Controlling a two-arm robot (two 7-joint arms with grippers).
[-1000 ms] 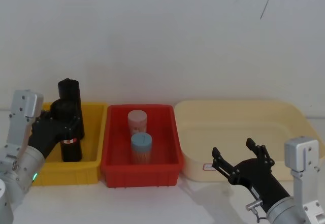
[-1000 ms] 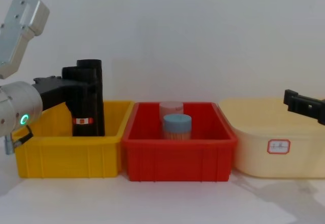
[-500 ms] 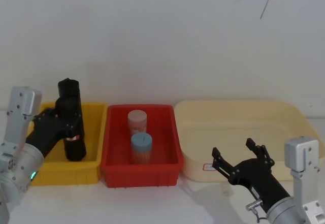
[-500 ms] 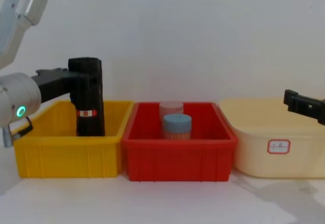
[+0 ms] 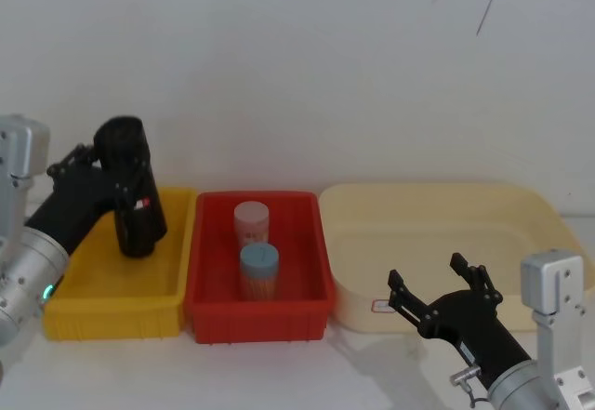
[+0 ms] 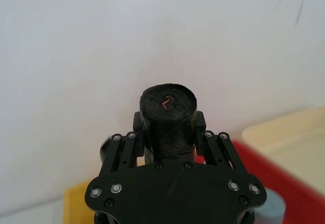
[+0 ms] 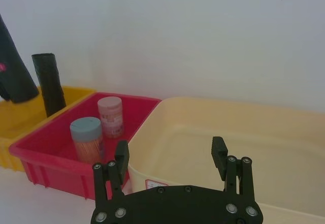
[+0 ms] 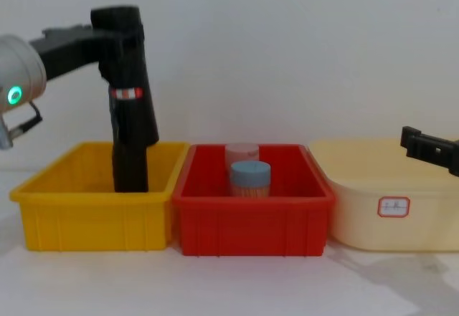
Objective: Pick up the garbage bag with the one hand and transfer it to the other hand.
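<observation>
While the left gripper (image 8: 118, 40) clamps the garbage bag (image 8: 131, 109) near-upright, the open right gripper (image 5: 426, 271) hangs well apart to its right.

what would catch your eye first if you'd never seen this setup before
The left gripper holds a black roll of garbage bags tilted in the air over the yellow bin, where a plain black roll stands upright. Next comes the red bin in the middle, with a pink-lidded jar and a blue-lidded jar inside. The right gripper waits open in front of the cream tub.
</observation>
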